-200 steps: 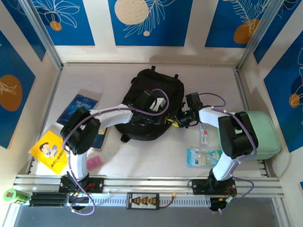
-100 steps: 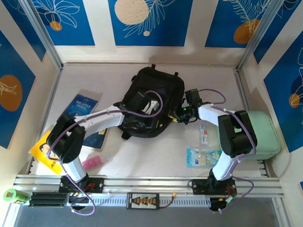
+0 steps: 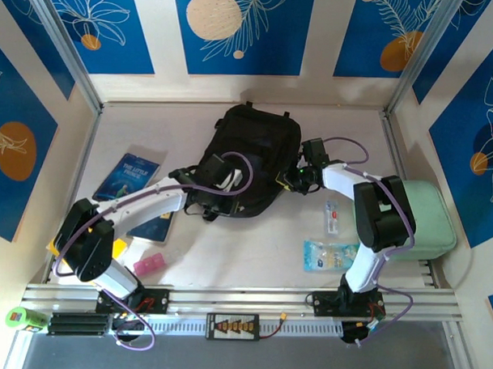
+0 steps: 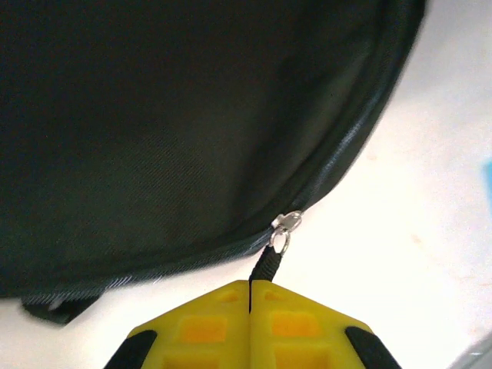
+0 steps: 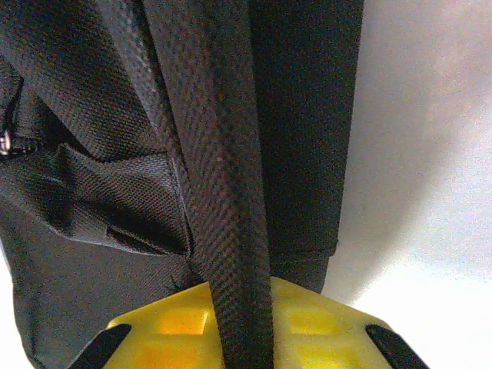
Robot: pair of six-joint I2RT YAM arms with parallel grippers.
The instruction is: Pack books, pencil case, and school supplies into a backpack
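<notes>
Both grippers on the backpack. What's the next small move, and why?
Probably draw the left gripper along the zip line: it's shut on the zip pull, the backpack looks zipped closed there, and the right gripper pinches a strap to brace it.

One backpack (image 3: 260, 140), three books (image 3: 127, 174), one green case (image 3: 428, 215).

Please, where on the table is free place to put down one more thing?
Bare table lies along the back wall on either side of the backpack, and in front of it, between the pink block and the clear packet. The right side near the mint-green case is crowded.
</notes>
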